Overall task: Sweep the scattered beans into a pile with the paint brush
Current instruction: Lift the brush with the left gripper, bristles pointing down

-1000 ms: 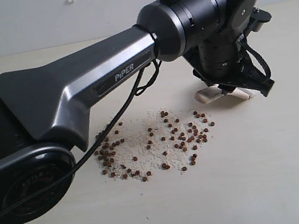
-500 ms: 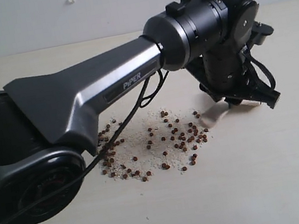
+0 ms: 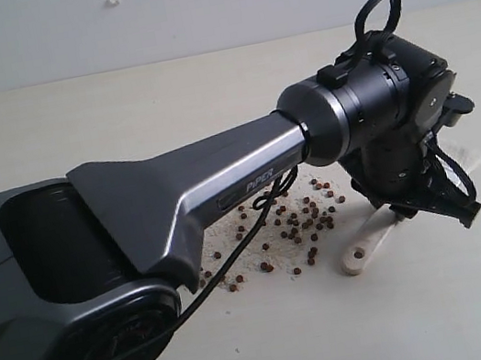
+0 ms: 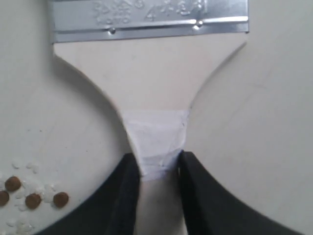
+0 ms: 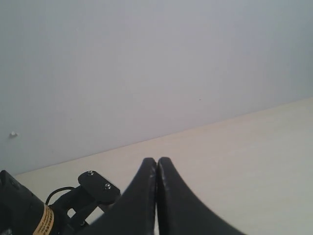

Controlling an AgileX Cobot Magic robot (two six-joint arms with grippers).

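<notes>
**A:** State of the left gripper [image 4: 157, 157]?

**B:** Clamped on the paint brush [image 4: 146, 83]. In the wrist view both black fingers [image 4: 124, 191] pressed against the narrow neck of the cream handle, one on each side, at a patch of white tape [image 4: 156, 137]. The silver ferrule [image 4: 149, 24] lay beyond the tape. The bristles were out of frame there.

**A:** Where did the brush sit in the wider scene?

**B:** In the exterior view it was right of the beans [image 3: 308, 217], under the wrist of the left arm [image 3: 204, 186]. The handle end with its hole [image 3: 357, 255] stuck out toward the camera, low at the table [image 3: 161, 101]. It was just beside the nearest beans and touched none. A pale strip showed past the gripper on the far side, but I could not tell which part it was. I could not tell whether the brush rested on the table.

**A:** And the beans?

**B:** Reddish-brown, loosely scattered over whitish crumbs [image 4: 23, 183]. The arm hid the left part of the spread. In the wrist view a few lay near one finger, apart from the handle.

**A:** The right gripper [image 5: 156, 161]?

**B:** Closed, with the tips pressed together and nothing between them. It was raised and faced the grey wall [image 5: 146, 73] above the table's far edge.
</notes>
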